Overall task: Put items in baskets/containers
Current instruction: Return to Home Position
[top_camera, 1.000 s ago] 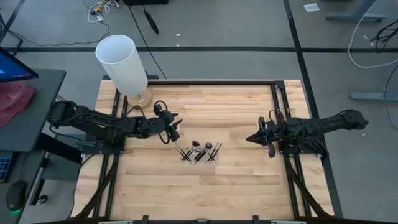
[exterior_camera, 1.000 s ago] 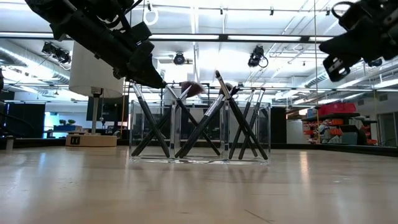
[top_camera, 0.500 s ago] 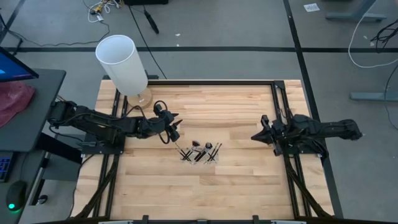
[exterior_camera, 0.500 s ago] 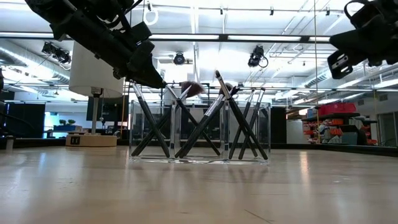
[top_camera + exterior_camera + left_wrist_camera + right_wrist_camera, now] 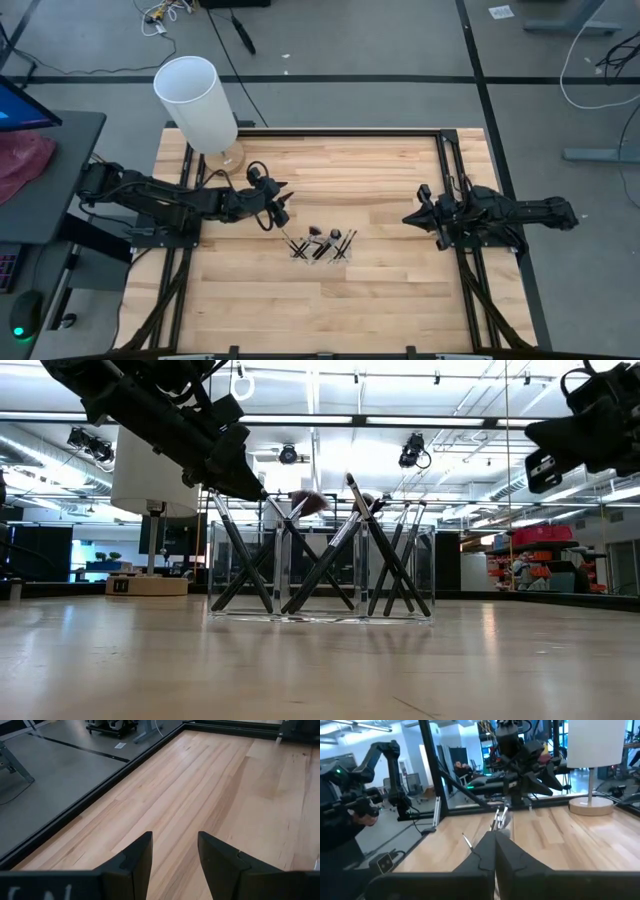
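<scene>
Black brushes [image 5: 330,556], about eight, crossed inside one clear holder [image 5: 320,618]; left fingers [image 5: 137,857] apart, right fingers [image 5: 481,856] together, both empty.

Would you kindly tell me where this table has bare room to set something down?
Bare wood runs from the clear organizer to the edge of the table opposite the lamp, and between organizer and right claw. It is crowded where the left claw hangs beside the brushes.

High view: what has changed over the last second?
The right arm swung slightly and drew in, now lying straight across from its table edge; the right gripper is shut, holding nothing. The left gripper, the brushes and the clear holder stayed put.
</scene>
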Robot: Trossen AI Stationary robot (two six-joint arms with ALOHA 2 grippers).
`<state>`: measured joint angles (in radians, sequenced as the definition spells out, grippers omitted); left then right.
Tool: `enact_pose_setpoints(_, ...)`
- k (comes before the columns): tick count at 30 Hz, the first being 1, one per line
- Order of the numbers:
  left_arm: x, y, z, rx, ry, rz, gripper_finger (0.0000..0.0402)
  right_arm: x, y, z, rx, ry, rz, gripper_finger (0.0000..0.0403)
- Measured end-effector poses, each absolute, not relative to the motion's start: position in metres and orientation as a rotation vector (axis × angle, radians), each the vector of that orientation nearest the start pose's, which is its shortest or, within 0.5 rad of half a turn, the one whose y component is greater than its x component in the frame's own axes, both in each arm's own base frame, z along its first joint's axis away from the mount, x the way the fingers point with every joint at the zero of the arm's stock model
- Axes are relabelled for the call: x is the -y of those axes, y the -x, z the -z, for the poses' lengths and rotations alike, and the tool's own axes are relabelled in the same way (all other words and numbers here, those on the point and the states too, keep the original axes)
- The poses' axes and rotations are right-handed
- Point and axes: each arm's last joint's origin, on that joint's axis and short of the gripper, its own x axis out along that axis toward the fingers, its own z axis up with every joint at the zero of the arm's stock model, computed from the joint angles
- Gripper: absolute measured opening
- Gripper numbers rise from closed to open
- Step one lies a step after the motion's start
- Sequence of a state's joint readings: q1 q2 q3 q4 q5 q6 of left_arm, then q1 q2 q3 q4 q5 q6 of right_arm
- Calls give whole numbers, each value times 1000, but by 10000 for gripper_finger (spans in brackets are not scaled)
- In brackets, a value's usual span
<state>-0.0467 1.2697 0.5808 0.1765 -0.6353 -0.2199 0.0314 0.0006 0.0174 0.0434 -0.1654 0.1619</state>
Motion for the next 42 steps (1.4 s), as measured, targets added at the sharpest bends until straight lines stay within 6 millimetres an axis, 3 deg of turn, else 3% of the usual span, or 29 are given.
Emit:
enact_pose_setpoints(14, 1, -249, -204, -406, 56, -575, 157, -6, -97, -172, 31, -123, -172, 22)
enact_pose_setpoints(25, 22, -247, -203, -396, -18, -502, 100, -6, -97, -172, 32, -123, -172, 25)
enact_pose_setpoints(29, 24, -230, -187, -322, 3, -516, 79, -6, -97, -172, 32, -122, -172, 25)
enact_pose_setpoints(32, 22, -212, -174, -178, 96, -414, 62, -6, -97, -172, 32, -122, -171, 25)
enact_pose_setpoints(35, 16, -192, -159, -67, 168, -329, 43, -6, -97, -172, 32, -122, -171, 25)
enact_pose_setpoints(39, 2, -168, -144, 11, 228, -340, 12, -6, -97, -172, 32, -122, -171, 25)
enact_pose_setpoints(42, -5, -164, -145, 25, 221, -348, 5, -6, -97, -172, 32, -122, -171, 25)
